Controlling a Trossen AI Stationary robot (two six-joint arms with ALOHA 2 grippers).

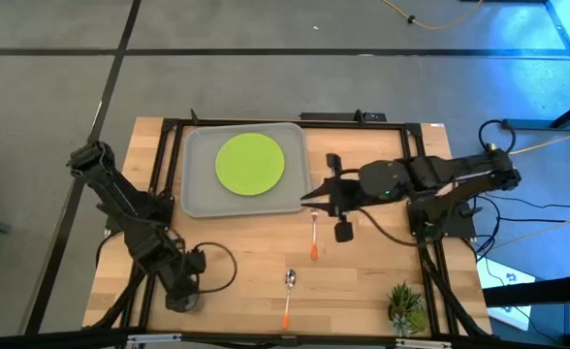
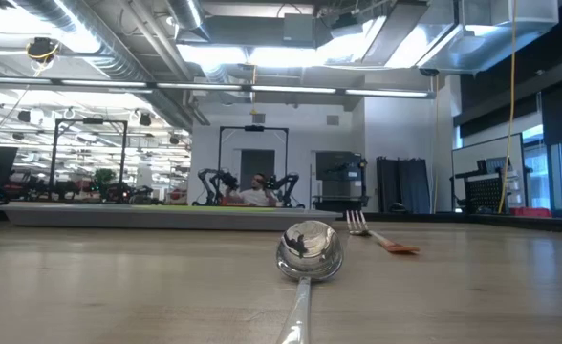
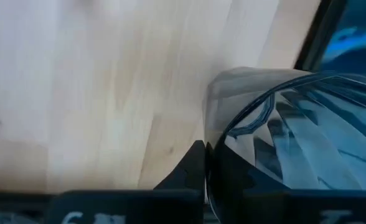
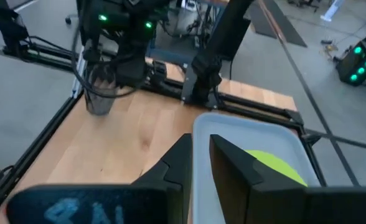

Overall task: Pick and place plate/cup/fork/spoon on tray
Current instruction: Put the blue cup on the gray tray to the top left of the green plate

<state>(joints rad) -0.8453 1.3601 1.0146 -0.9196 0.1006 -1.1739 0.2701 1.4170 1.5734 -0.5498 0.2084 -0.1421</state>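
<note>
Plate (image 1: pixel 250 163) sits flat in the tray (image 1: pixel 196 199), roughly centred. Tray is at the far-left part of the counter (image 1: pixel 246 262), rim intact all round.

Right gripper (image 1: pixel 309 199) hovers at the tray's near-right corner, well above the rim. In the right wrist view its fingers (image 4: pixel 233 171) are nearly together with a narrow gap and hold nothing; tray wall shows between and beyond them, plate (image 4: pixel 276 167) past that.

Left gripper (image 1: pixel 183 291) is down at the near-left corner of the counter, at the cup (image 1: pixel 185 299). Left wrist view shows the cup (image 3: pixel 295 143) filling the frame right against a finger (image 3: pixel 192 171), standing on the wood. Right wrist view shows the same from afar: cup (image 4: pixel 99 93) upright under the left arm's gripper (image 4: pixel 108 78). Those fingers are clamped on its wall.

Fork (image 1: pixel 314 233) lies on the counter just near of the tray's right corner, tines towards the tray, orange handle towards the near edge. Spoon (image 1: pixel 288 294) lies nearer the front edge, centre, bowl pointing to the tray, handle towards the edge. Low view: spoon bowl (image 2: pixel 310 253) close up, fork (image 2: pixel 377 234) behind and right of it, apart.

Small potted plant (image 1: pixel 406 308) at the near-right corner.
</note>
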